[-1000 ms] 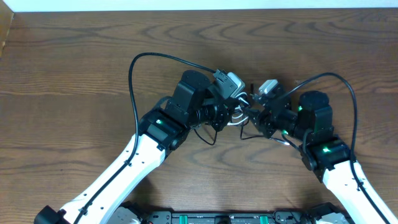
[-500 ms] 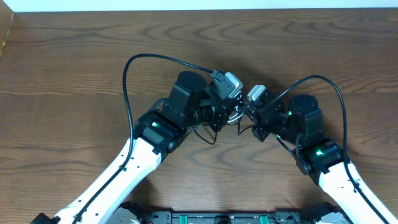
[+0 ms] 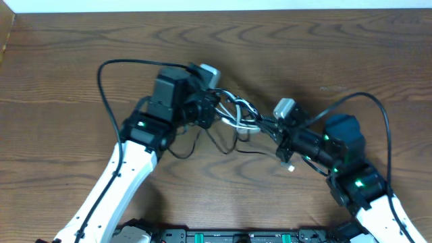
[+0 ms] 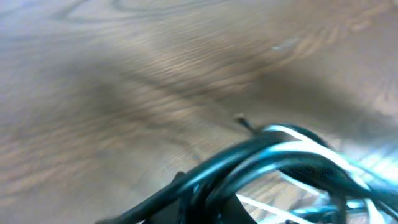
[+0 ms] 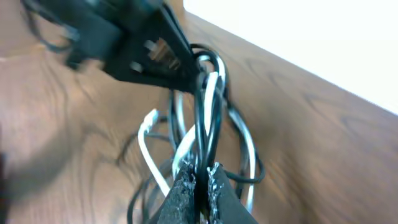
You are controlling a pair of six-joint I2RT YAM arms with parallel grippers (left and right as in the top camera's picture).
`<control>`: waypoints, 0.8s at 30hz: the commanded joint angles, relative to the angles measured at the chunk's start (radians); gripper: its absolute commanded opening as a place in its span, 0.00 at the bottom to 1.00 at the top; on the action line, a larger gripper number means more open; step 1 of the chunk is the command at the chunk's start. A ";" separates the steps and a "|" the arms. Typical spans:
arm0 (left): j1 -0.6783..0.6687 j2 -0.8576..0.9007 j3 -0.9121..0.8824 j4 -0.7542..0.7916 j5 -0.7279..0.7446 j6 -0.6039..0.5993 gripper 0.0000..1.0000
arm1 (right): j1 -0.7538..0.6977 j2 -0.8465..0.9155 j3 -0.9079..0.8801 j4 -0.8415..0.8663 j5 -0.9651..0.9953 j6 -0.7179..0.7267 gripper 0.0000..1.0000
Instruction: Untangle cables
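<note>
Since prior frame: both arms pulled apart, bundle stretched between; left gripper clamped on cables, right gripper pinched on same bunch, over table, prob. to open the knot; cords thin, glossy, black & white, looped; tabletop wood-grain, matt.

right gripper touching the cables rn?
Touching. Right wrist view: the right gripper is pinched shut on a black strand of the cables, with no gap visible between pads and strand.
</note>
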 commanded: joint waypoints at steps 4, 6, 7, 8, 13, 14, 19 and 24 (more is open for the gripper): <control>0.101 -0.013 0.009 -0.071 -0.062 -0.037 0.07 | 0.000 -0.133 0.011 -0.002 -0.062 0.019 0.01; 0.112 -0.013 0.009 -0.089 -0.062 -0.037 0.07 | 0.000 -0.164 0.011 -0.005 -0.062 0.018 0.01; 0.116 -0.013 0.009 -0.095 -0.066 -0.037 0.08 | -0.001 -0.179 0.011 -0.005 -0.058 0.018 0.01; 0.118 -0.013 0.009 -0.097 -0.073 -0.037 0.07 | -0.002 -0.190 0.011 -0.005 -0.056 0.018 0.01; 0.119 -0.013 0.009 -0.113 -0.129 -0.037 0.08 | -0.002 -0.234 0.011 -0.034 0.006 0.033 0.01; 0.117 -0.013 0.009 -0.114 -0.116 -0.037 0.08 | -0.002 -0.235 0.011 -0.051 0.023 0.033 0.01; 0.116 -0.013 0.009 -0.111 0.065 -0.037 0.07 | -0.002 -0.219 0.011 -0.164 0.074 0.034 0.02; 0.114 -0.013 0.009 -0.104 0.279 -0.037 0.07 | -0.002 -0.186 0.011 -0.234 0.074 0.033 0.39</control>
